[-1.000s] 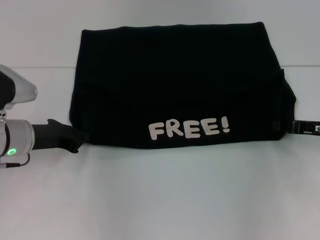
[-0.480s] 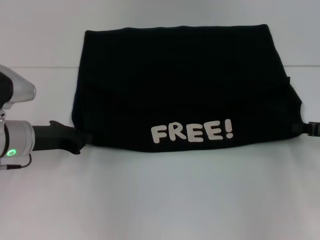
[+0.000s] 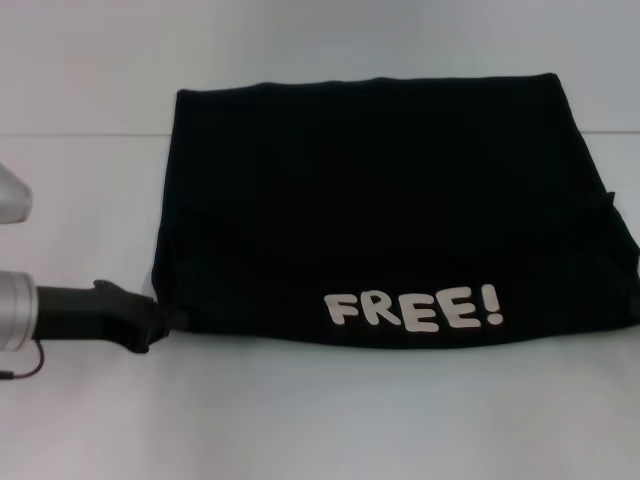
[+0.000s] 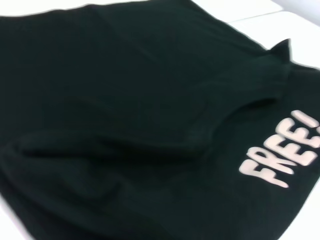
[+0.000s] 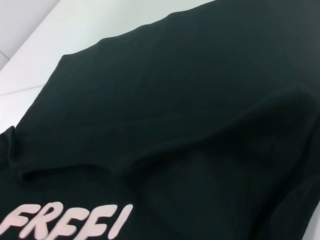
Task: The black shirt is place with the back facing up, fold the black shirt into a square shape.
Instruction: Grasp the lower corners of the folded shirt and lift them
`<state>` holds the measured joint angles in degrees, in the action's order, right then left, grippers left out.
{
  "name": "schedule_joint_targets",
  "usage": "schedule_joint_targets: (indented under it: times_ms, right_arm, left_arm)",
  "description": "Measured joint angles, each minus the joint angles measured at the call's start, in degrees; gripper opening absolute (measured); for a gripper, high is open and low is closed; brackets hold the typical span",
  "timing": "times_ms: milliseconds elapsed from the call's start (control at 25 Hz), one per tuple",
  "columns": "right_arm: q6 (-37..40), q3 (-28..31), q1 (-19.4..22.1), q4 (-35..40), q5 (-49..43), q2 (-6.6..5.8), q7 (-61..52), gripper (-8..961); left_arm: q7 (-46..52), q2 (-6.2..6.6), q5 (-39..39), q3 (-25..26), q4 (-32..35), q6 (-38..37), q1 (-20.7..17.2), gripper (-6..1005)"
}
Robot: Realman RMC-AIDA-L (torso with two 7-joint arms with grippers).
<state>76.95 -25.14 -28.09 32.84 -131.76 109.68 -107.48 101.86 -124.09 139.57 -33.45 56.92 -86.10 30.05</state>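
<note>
Sliding closer: black shirt (image 3: 390, 200); left gripper (image 3: 150, 322) following.

Left arm (image 3: 15, 312): silver-grey cylindrical segment, lower left of frame.
Left gripper (image 3: 150, 322): matte black, jointed.
Cable (image 3: 25, 368): thin, dark, beneath the silver segment.

Count: 1 black shirt (image 3: 390, 200) with 1 white "FREE!" print (image 3: 414, 309), 1 left gripper (image 3: 150, 322) in view, 1 white desk (image 3: 320, 420).
</note>
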Motion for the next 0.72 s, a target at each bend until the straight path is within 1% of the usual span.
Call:
schedule_joint_targets:
  times_ms: [120,320,560,720]
  right_arm:
    - [3.02,0.00,2.18,2.39,0.01,-0.10,0.37,41]
    - [7.60,-0.02,4.60,5.34,-0.51,-0.24,1.32,41]
    - [14.80,-0.01,7.04,7.90,-2.76,-0.45,2.90,40]
    - [18.99,0.03,9.23,9.49,-3.30,-0.45,4.04,41]
  left_arm:
    - [-0.19,-0.04,0.02,1.96,1.74,-6.40,-1.03,6]
    - [-1.09,0.02,1.07,2.78,2.36,-13.52,-2.33,6]
    - [-1.32,-0.09,2.75,3.29,2.54,-20.19,-3.70,6]
    - [-1.40,-0.10,3.05,3.31,2.73,-22.68,-4.80,6]
